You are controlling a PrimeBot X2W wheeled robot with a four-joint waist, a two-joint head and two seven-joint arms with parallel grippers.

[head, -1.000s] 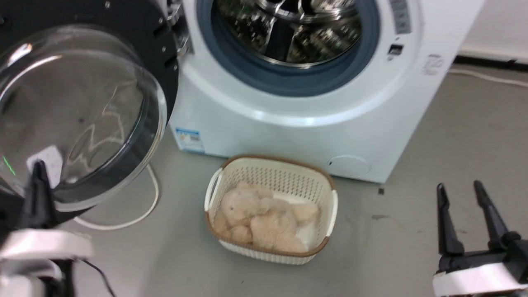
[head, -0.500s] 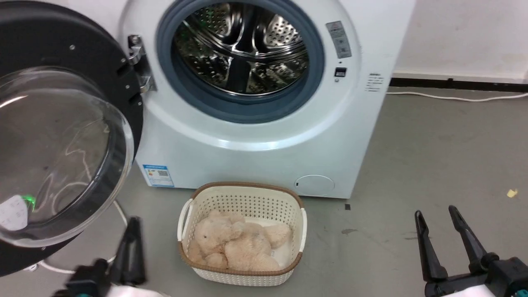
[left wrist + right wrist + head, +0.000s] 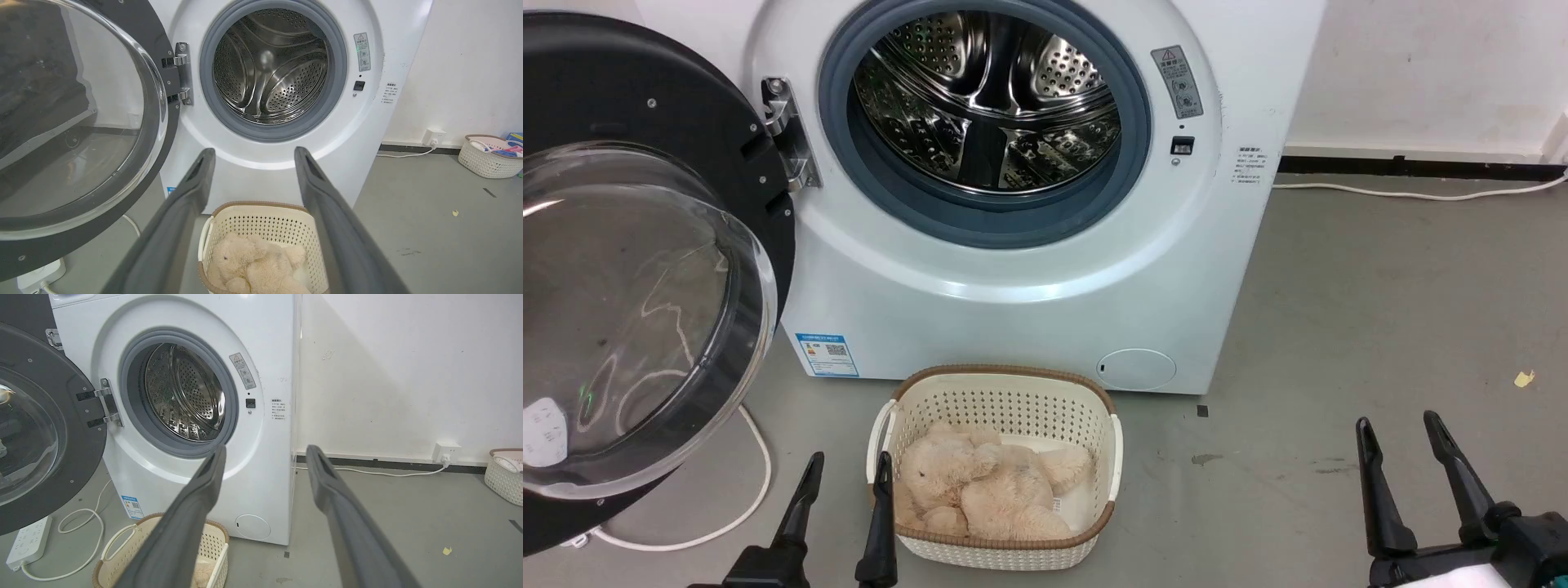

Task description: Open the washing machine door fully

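While the washing machine door [image 3: 637, 310] hangs wide open on its hinge [image 3: 784, 139] at the left edge of the washing machine [image 3: 1029, 310], the steel drum [image 3: 988, 98] lies bare. Both pincers hover low over the floor [image 3: 1380, 286], gripping nothing. The left gripper [image 3: 849, 459] has its dark fingers spread apart near the left rim of the cream basket [image 3: 1005, 408]. The right gripper [image 3: 1396, 422], fingers also spread, stands well off to the right. A beige plush toy [image 3: 980, 490] lies in the basket, which sits just before the machine.
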